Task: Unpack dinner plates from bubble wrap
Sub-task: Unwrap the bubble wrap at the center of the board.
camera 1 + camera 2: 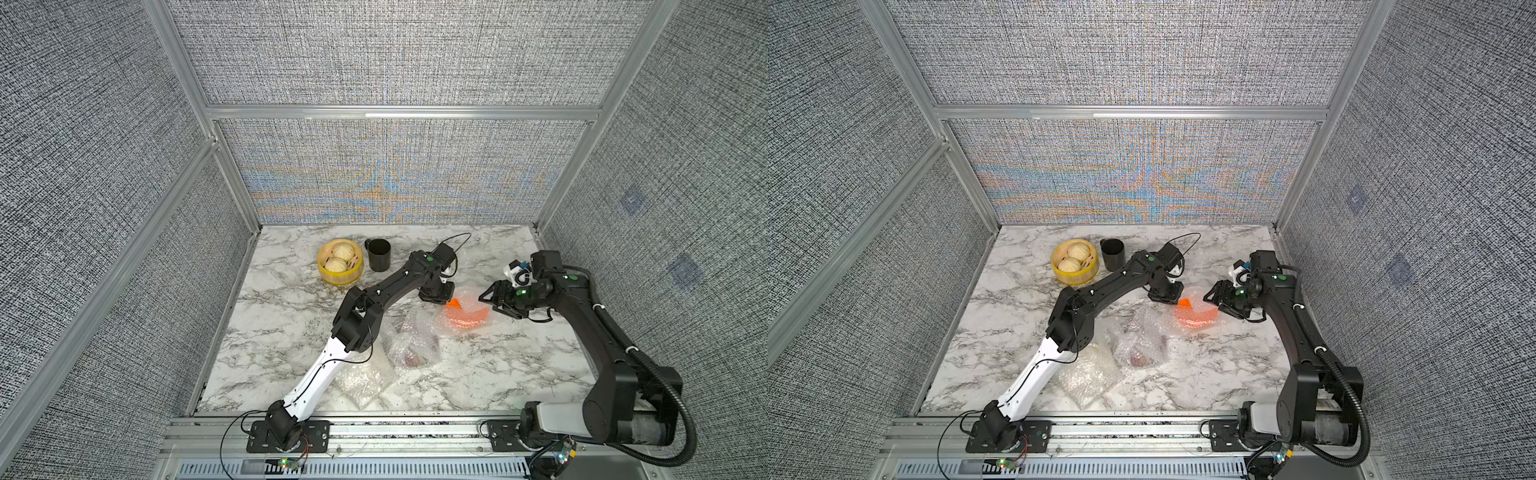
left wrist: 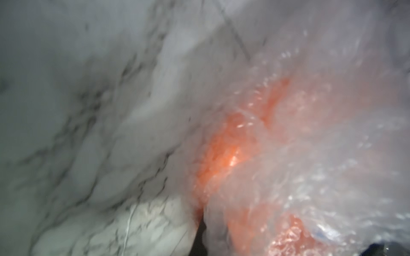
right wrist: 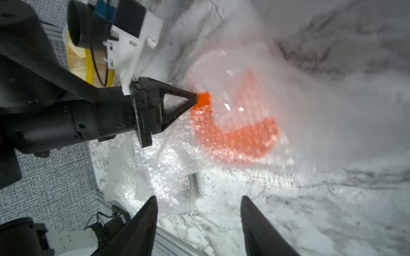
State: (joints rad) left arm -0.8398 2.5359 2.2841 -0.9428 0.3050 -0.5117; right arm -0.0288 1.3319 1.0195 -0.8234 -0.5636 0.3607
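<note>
Orange plate [image 1: 465, 320] lay on bench [image 1: 282, 324], right of ctr, mostly under bubble wrap [image 1: 469, 301], w/ one bare rim bit poking out left. Left tool [image 3: 196, 100] was clenched on that bare rim. Right tool [image 3: 198, 200] hung released, jaws apart, just right of wrap. Two more wrapped bundles [image 1: 411, 349] lay nearer; steamer basket [image 1: 340, 262] far left.

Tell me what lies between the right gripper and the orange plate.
The bubble wrap does: it drapes over most of the orange plate, leaving only one bare edge, where the shut left gripper sits. The right gripper is open beside the bundle.
</note>
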